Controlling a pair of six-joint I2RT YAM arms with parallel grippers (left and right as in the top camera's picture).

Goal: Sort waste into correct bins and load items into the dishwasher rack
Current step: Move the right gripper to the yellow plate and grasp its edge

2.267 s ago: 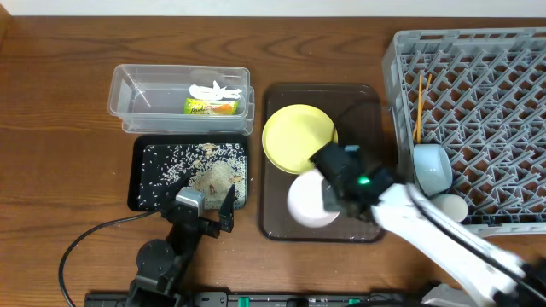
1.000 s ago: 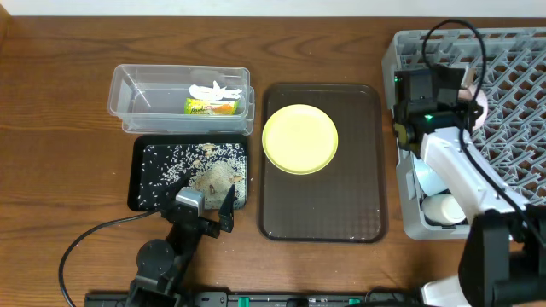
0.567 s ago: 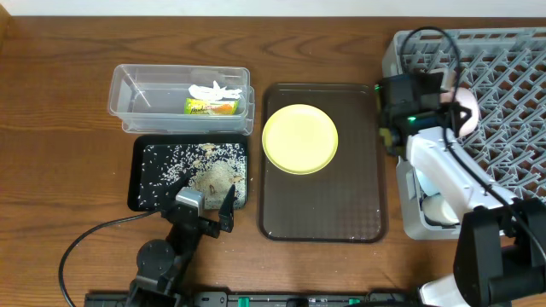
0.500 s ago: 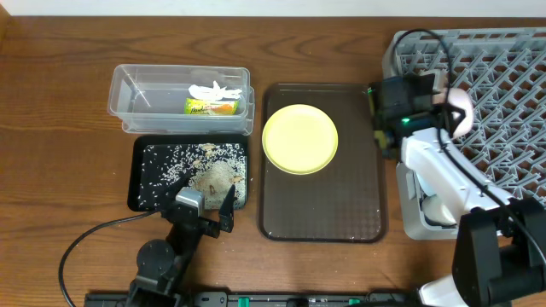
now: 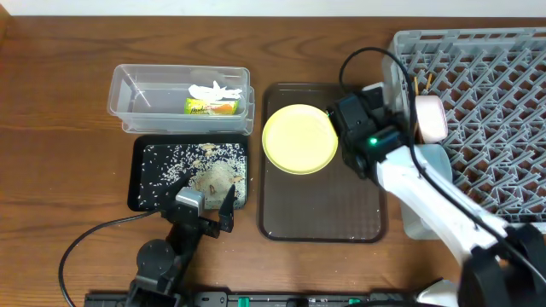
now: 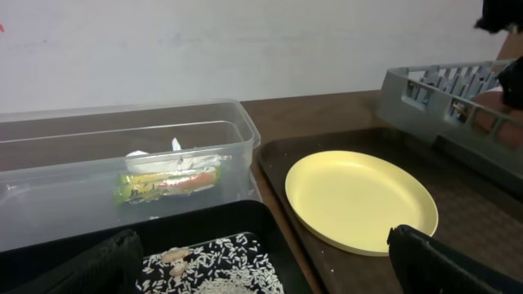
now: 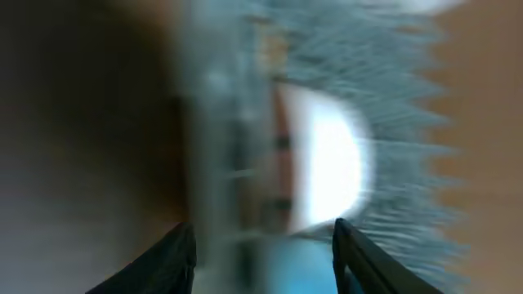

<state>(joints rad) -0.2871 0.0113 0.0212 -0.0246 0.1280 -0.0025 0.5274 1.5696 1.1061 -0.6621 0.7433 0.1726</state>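
Observation:
The yellow-green plate (image 5: 299,138) (image 6: 359,200) lies at the back of the brown serving tray (image 5: 324,213). In the grey dishwasher rack (image 5: 495,85) the white bowl (image 5: 429,118) (image 7: 331,163) stands on edge near the left wall, with the light blue bowl (image 5: 429,160) (image 7: 327,265) just in front of it. The chopsticks (image 5: 417,83) poke up at the rack's back left. My right gripper (image 5: 394,115) (image 7: 261,245) hovers at the rack's left wall, open and holding nothing; its view is blurred. My left gripper (image 5: 206,209) (image 6: 261,269) rests open at the black tray's (image 5: 141,183) front edge.
The clear tub (image 5: 136,102) behind the black tray holds the green-and-orange wrapper (image 5: 211,106) (image 6: 167,184) and white paper bits (image 5: 213,89). Rice and food scraps (image 5: 213,175) cover the black tray. The right arm's cable loops over the rack's left wall.
My right gripper carried the white bowl from the brown tray into the rack, let go of it and drew back to the left. The left arm has not moved.

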